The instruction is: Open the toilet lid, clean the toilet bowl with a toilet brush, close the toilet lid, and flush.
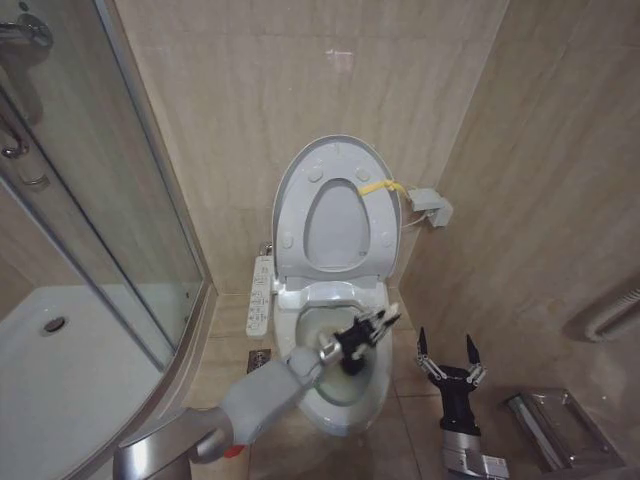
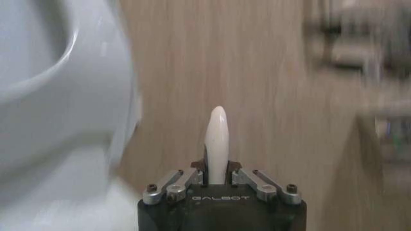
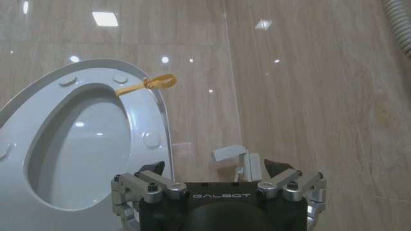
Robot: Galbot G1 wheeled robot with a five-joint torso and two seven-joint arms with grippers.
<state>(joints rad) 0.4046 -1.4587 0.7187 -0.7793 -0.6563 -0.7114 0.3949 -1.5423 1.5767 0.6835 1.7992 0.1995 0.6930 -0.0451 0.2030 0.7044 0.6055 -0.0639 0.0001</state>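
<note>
The toilet lid point(image 1: 335, 225) stands raised against the back wall with the seat ring point(image 1: 300, 205) in front of it and a yellow strap point(image 1: 380, 187) at its edge. Below it the toilet bowl point(image 1: 322, 300) lies uncovered. My left gripper point(image 1: 365, 335) hovers over the bowl, shut on the toilet brush, whose white handle tip point(image 1: 393, 320) pokes out. The left wrist view shows that handle point(image 2: 217, 139) clamped between the fingers, beside the bowl's outer wall point(image 2: 57, 96). The bristle end is hidden. My right gripper point(image 1: 447, 350) hangs open to the right of the bowl, facing the lid point(image 3: 70, 144) and strap point(image 3: 154, 83).
A glass shower enclosure point(image 1: 120, 200) and its white tray point(image 1: 60, 370) fill the left. The button panel point(image 1: 260, 295) runs along the bowl's left side. A white box point(image 1: 430, 207) hangs on the wall right of the lid. A metal fixture point(image 1: 550, 425) is mounted on the wall at the right.
</note>
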